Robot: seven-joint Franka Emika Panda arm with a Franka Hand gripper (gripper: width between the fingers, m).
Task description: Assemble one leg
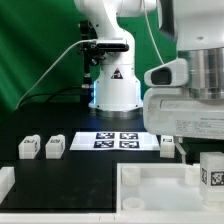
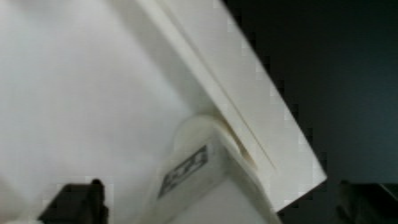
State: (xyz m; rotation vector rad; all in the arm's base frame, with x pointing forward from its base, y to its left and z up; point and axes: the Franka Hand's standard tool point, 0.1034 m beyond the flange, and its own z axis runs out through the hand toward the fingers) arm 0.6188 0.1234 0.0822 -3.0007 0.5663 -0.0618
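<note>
A white leg [image 1: 212, 172] with a black-and-white tag stands at the large white panel [image 1: 150, 192], near its corner at the exterior view's right. In the wrist view the leg [image 2: 199, 168] stands against the panel's raised rim [image 2: 240, 95]. My gripper [image 1: 205, 168] hangs over this leg. Its dark fingertips [image 2: 75, 202] are spread wide on either side of the leg and do not touch it; the gripper [image 2: 222, 208] is open. Two more legs [image 1: 28, 148] [image 1: 55, 146] lie at the exterior view's left and a third [image 1: 167, 146] lies right of the marker board.
The marker board [image 1: 118, 139] lies flat in the middle of the black table, before the robot base [image 1: 115, 90]. A white part [image 1: 5, 182] shows at the lower left edge. A green curtain hangs behind.
</note>
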